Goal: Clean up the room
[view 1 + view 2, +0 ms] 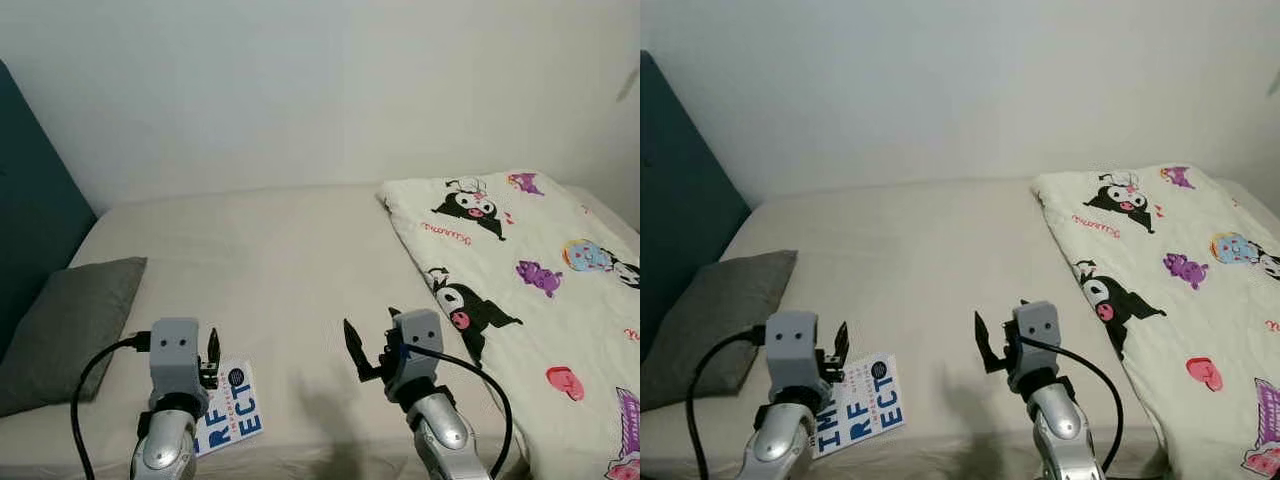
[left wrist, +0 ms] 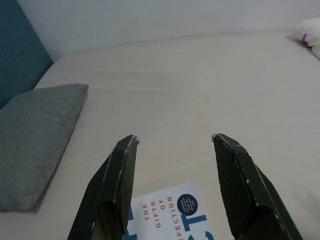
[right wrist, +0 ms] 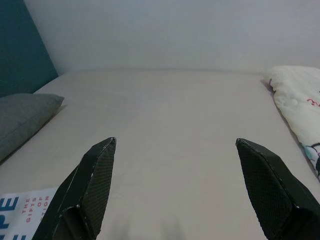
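Left gripper [image 1: 212, 352] is raised over the near edge of the bed [image 1: 280, 250] at 7 o'clock, fingers spread and holding nothing, directly above the book [image 1: 230, 408]; a grey pillow [image 1: 65, 325] lies at 9 o'clock by the teal headboard [image 1: 30, 210]. The book lies flat, cover up, its long axis running toward 2 o'clock. Right gripper [image 1: 368, 345] hovers at 5 o'clock, fingers wide apart and empty, with the cartoon-print quilt [image 1: 520, 280] spread at 3 o'clock.
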Controlling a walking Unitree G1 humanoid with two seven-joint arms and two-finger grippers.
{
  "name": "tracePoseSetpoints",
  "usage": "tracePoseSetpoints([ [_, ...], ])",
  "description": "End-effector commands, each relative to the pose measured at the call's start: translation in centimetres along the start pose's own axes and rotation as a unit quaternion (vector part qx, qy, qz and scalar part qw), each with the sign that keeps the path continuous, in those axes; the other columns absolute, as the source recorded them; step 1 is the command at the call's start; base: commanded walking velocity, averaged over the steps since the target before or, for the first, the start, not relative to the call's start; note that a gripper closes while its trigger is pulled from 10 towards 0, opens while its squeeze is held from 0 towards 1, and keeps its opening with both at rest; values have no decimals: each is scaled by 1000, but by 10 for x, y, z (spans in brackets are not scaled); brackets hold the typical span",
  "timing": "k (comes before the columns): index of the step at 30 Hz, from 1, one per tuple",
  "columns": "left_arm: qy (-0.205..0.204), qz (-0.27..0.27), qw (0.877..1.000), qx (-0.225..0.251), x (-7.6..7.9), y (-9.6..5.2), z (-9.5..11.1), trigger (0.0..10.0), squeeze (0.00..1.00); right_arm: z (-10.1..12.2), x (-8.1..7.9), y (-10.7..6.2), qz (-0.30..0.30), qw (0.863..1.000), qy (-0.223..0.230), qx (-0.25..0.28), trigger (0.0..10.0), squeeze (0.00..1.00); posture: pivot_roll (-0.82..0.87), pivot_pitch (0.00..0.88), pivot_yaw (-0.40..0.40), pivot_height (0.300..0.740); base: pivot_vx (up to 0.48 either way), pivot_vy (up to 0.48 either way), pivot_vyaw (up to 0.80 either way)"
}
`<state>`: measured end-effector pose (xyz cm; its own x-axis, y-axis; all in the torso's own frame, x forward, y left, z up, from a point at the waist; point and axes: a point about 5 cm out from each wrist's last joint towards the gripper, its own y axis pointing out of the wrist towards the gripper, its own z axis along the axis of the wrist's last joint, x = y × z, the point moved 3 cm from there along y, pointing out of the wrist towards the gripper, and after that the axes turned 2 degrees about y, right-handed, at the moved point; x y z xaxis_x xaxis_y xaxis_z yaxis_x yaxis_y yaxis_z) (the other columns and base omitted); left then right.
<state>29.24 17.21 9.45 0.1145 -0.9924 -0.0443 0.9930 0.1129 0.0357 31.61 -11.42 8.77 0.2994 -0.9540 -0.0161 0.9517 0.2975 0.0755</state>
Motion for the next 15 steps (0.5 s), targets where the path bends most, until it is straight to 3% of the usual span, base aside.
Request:
tracePoseSetpoints([
  [1, 1, -1, 1000, -4, -1, -3, -4, 10000, 0, -9, -4, -2, 5, 1000, 5, -20, 10000, 0, 38, 112, 13, 740, 0, 0, 0],
  [8, 6, -4, 1000, -3, 0, -4, -3, 10000, 0, -10, -8, -2, 14, 1000, -5, -23, 10000, 0, 35, 105, 12, 740, 0, 0, 0],
  [10, 51, -10, 999, 4, 4, -5, -1, 10000, 0, -11, -10, -2, 22, 999, -25, -28, 10000, 0, 38, 101, 11, 740, 0, -429, 0],
  [12, 57, -12, 998, 6, 4, -5, -1, 10000, 0, -12, -11, -2, 21, 999, -26, -30, 10000, 0, 38, 101, 11, 740, 0, -461, 0],
  [15, 52, -9, 999, -3, 5, -5, -3, 10000, 0, -12, -12, -2, 27, 999, -31, -29, 10000, 0, 38, 95, 11, 740, 0, -463, 800],
])
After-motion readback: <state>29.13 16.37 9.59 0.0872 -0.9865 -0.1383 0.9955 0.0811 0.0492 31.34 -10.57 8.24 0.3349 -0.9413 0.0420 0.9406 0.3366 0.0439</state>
